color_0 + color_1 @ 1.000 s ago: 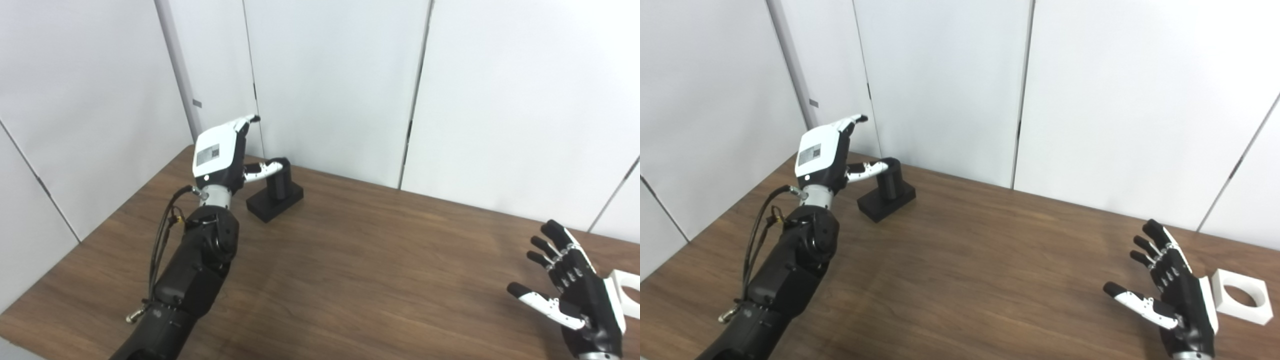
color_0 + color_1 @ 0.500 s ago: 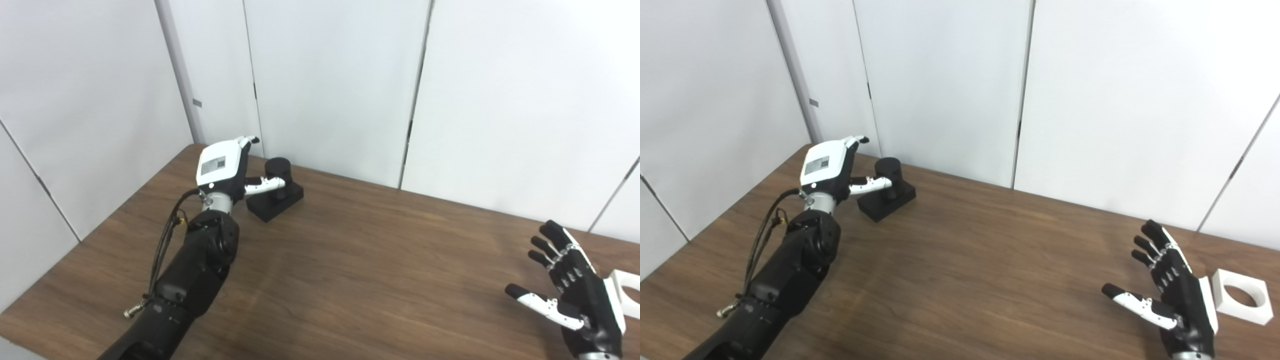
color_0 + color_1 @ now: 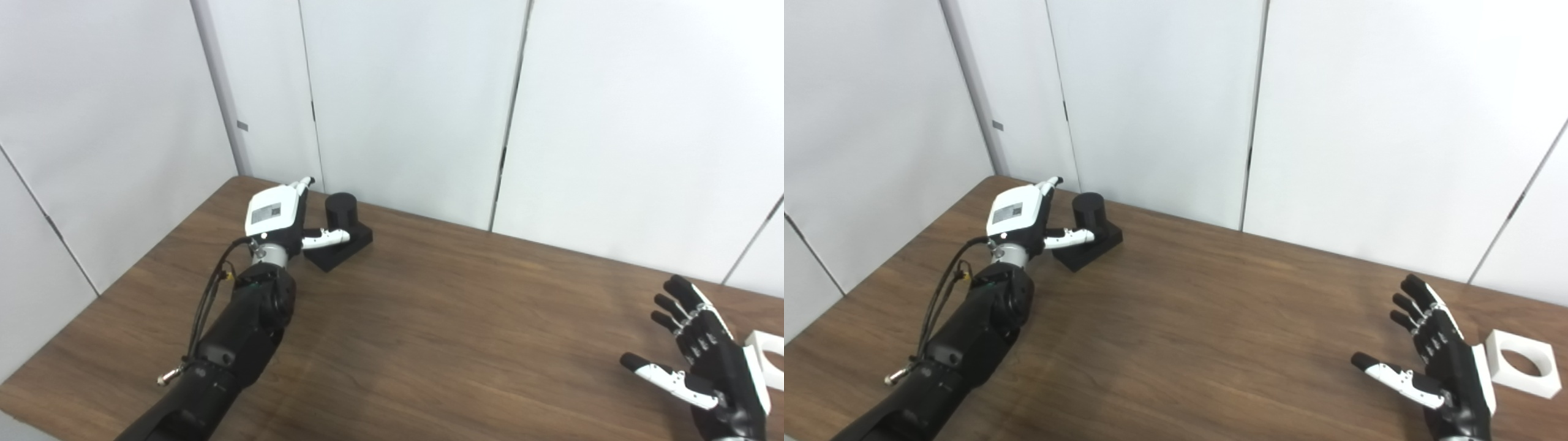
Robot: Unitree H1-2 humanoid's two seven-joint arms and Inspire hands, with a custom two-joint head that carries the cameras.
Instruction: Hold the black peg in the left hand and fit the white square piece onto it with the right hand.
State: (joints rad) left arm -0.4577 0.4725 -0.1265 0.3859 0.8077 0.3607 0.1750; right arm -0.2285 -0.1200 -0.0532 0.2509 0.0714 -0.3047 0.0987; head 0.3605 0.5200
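The black peg (image 3: 341, 211), a short cylinder on a square black base, stands on the wooden table (image 3: 429, 324) at the far left, near the wall. My left hand (image 3: 277, 214) is open just left of it, low over the table, its thumb lying across the front of the base. The white square piece (image 3: 1522, 362) with a round hole lies flat at the table's right side. My right hand (image 3: 1442, 367) is open, fingers spread and pointing forward, just left of the white piece and apart from it.
White wall panels (image 3: 416, 92) rise right behind the table's far edge, close to the peg. The table's left edge (image 3: 122, 275) runs diagonally to the left of my left forearm.
My left hand has come down from above the peg to table height beside it, the thumb now crossing the base. My right hand has sunk slightly. Peg and white piece stay put.
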